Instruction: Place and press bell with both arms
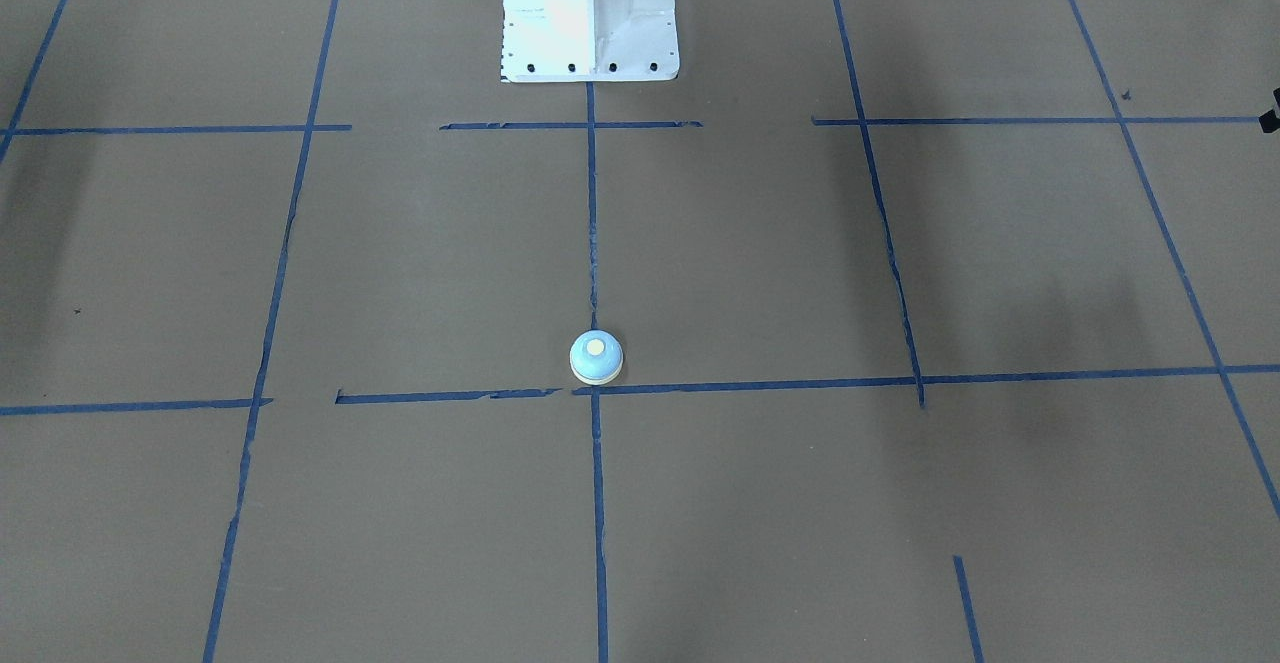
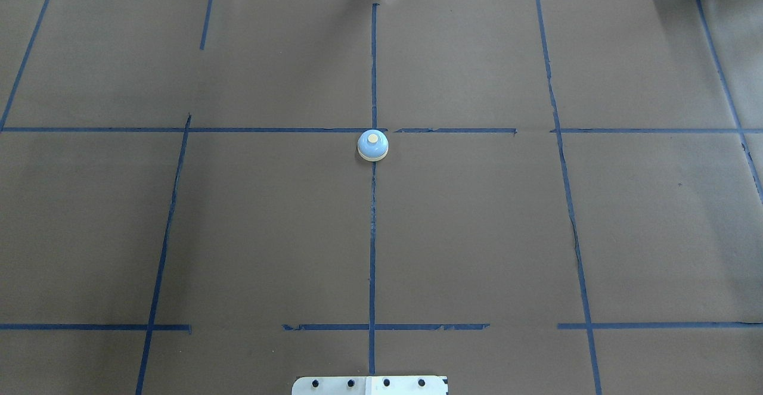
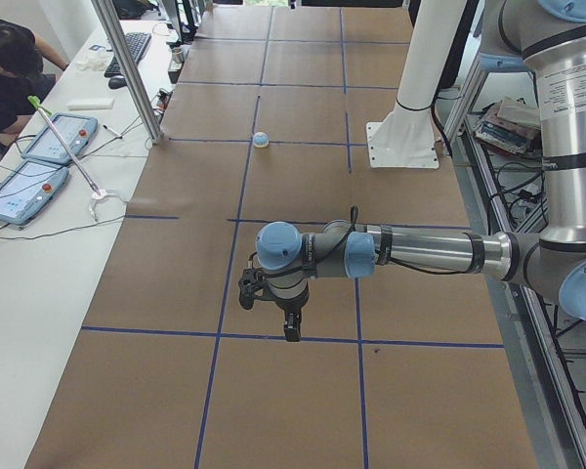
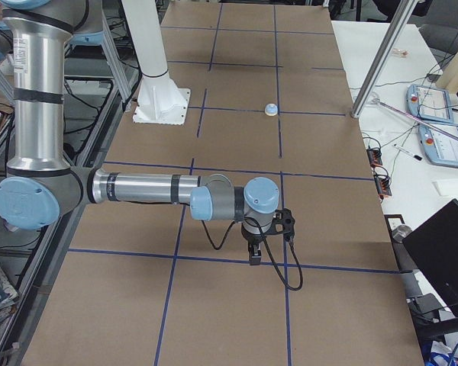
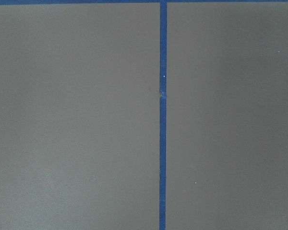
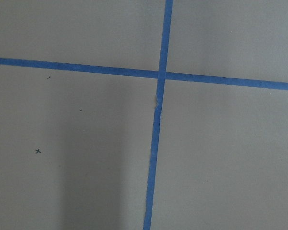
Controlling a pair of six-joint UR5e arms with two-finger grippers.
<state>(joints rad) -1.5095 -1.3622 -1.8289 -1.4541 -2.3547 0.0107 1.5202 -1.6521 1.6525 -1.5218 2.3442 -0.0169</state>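
Observation:
The bell (image 2: 373, 145), a small light-blue dome with a cream rim and cream button, stands upright at the table's middle on the crossing of blue tape lines. It also shows in the front-facing view (image 1: 596, 357), the left view (image 3: 261, 139) and the right view (image 4: 271, 109). My left gripper (image 3: 291, 332) hangs over the table's left end, far from the bell. My right gripper (image 4: 254, 258) hangs over the right end, equally far. Both show only in the side views, so I cannot tell whether they are open or shut. The wrist views show only brown paper and tape.
The white mounting pedestal (image 1: 590, 13) stands at the robot's side of the table. Brown paper with a blue tape grid (image 2: 372, 234) covers the table. A side bench with tablets (image 3: 24, 181) and a metal post (image 3: 127, 68) lies beyond the far edge.

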